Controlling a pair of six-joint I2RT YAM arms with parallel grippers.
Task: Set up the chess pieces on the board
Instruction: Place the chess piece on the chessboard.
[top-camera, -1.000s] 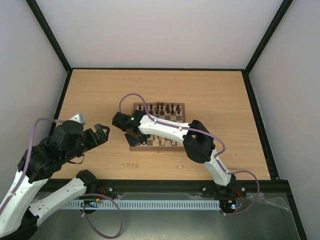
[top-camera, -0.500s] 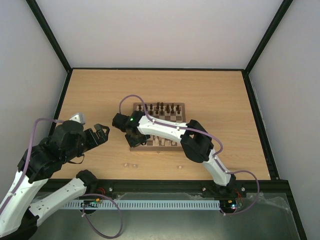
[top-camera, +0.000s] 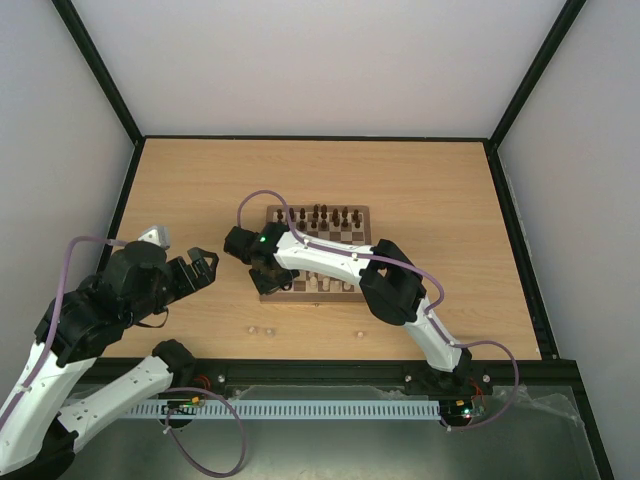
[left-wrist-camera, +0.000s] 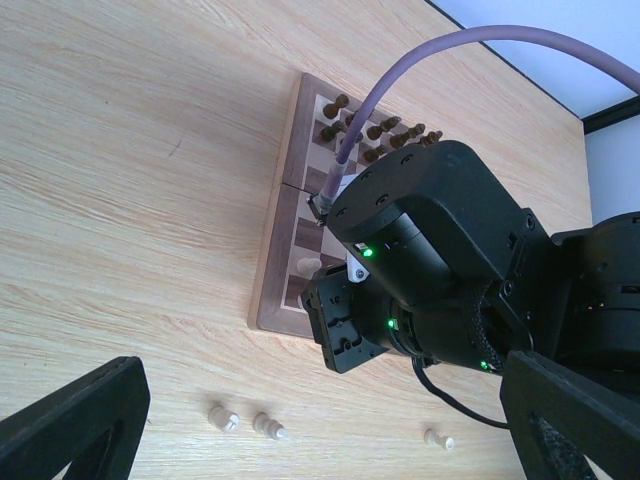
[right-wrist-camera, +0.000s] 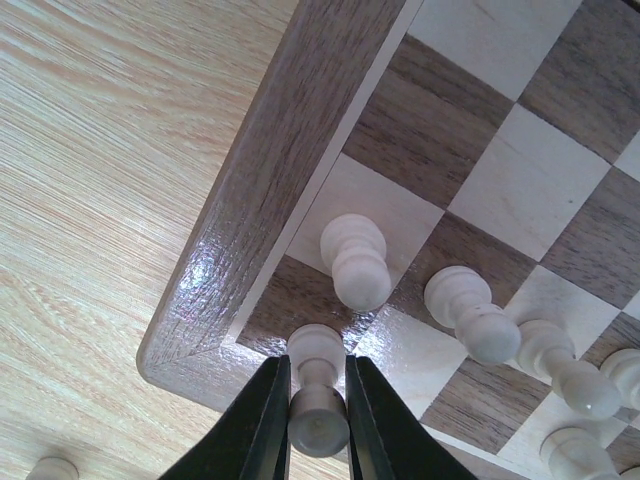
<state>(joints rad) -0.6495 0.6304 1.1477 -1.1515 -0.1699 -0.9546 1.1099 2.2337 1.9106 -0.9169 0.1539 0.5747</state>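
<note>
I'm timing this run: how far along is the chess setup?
Done: the dark pieces line the far side, several pale ones stand nearside. In hand: the right hand grips a pale piece at the board corner. Remaining: three pale pieces on the tabletop.

A fixed overhead camera is looking down from behind the robot across the whole light-wood tabletop (top-camera: 420, 180). The left wrist camera is hanging well back, facing the square chequered wooden chessboard (left-wrist-camera: 278, 200) from its left side, while the right wrist camera is peering close-up at that board's near-left corner, ground all three views are sharing.
</note>
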